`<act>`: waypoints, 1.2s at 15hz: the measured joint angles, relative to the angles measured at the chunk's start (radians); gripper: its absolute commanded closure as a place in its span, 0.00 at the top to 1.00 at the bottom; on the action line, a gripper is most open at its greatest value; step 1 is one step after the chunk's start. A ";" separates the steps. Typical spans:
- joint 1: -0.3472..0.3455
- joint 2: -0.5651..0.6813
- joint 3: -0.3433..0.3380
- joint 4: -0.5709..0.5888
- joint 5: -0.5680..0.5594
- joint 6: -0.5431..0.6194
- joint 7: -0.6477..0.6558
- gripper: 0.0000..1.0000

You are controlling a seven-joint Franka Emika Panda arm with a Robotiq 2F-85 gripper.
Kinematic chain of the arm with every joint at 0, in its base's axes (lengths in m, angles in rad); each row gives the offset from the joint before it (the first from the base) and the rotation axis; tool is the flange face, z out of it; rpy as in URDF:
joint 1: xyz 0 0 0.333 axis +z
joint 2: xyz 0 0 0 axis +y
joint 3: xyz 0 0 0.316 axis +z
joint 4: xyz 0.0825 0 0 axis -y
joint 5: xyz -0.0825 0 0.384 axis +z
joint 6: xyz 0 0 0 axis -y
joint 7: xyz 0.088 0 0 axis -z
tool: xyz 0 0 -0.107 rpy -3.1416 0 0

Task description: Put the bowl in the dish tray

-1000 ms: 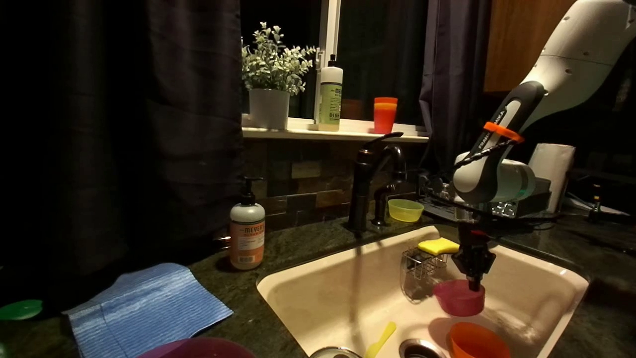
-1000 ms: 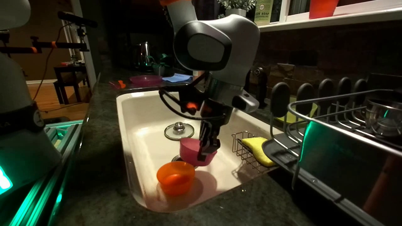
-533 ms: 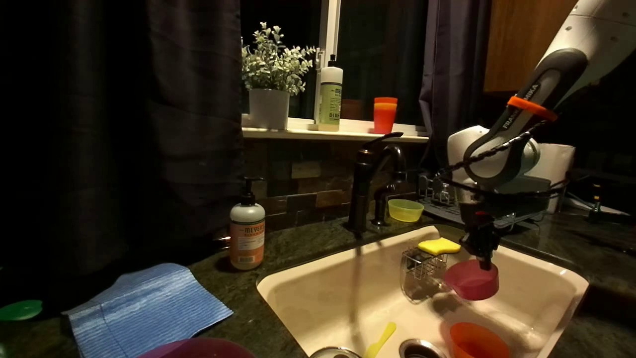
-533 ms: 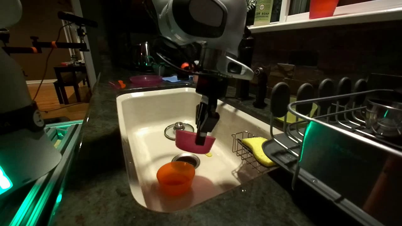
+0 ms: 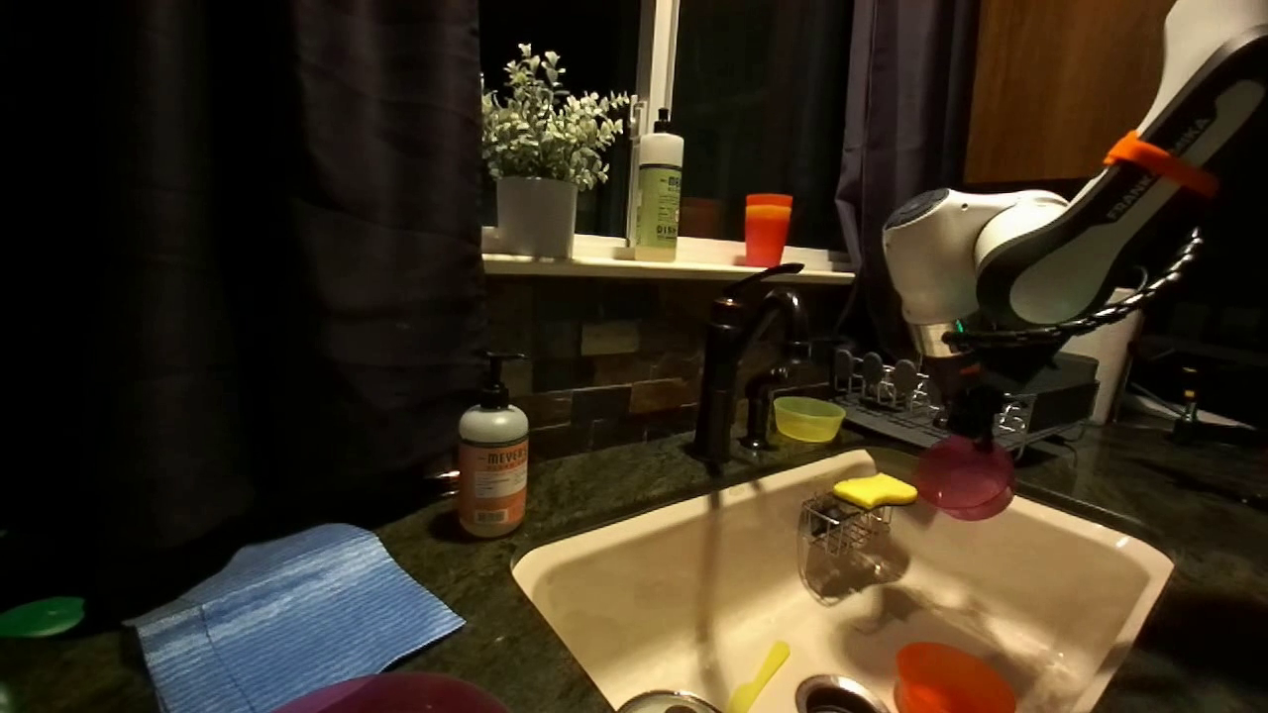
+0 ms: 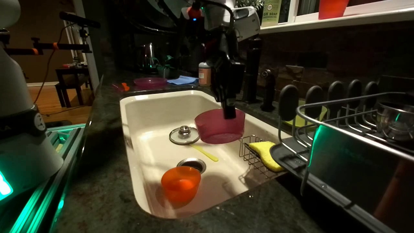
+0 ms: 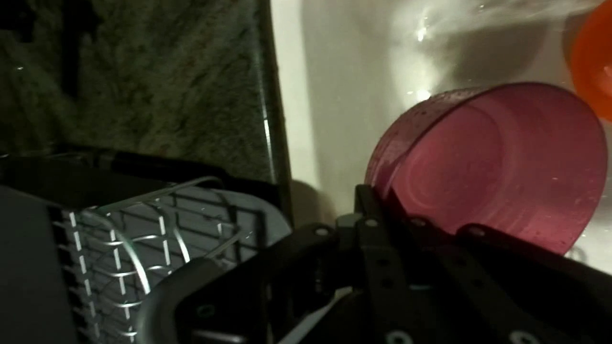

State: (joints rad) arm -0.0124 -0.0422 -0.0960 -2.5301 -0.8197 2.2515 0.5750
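The pink-magenta bowl hangs in the air above the sink, tilted; it also shows in an exterior view and in the wrist view. My gripper is shut on the bowl's rim, one finger inside and one outside, as the wrist view shows. The dark grey dish tray stands on the counter beside the sink, with upright prongs along its edge. It also shows behind the gripper in an exterior view and at the lower left of the wrist view.
The cream sink holds an orange bowl, a pot lid and a yellow utensil. A wire caddy with a yellow sponge hangs by the tray. The faucet and a yellow-green bowl stand behind. A metal pot sits in the tray.
My gripper has risen with the bowl from low in the sink to about the height of its rim, nearer the dish tray, and the wrist has turned. The orange bowl has stayed put.
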 measured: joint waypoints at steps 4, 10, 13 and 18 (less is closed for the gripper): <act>0.000 -0.063 0.053 0.000 -0.079 -0.098 0.016 0.01; 0.000 -0.127 0.113 -0.002 -0.280 -0.171 0.037 0.04; 0.006 -0.158 0.122 -0.005 -0.284 -0.171 0.037 0.04; 0.008 -0.168 0.124 -0.010 -0.284 -0.171 0.032 0.01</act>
State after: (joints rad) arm -0.0046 -0.2105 0.0281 -2.5397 -1.1033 2.0809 0.6068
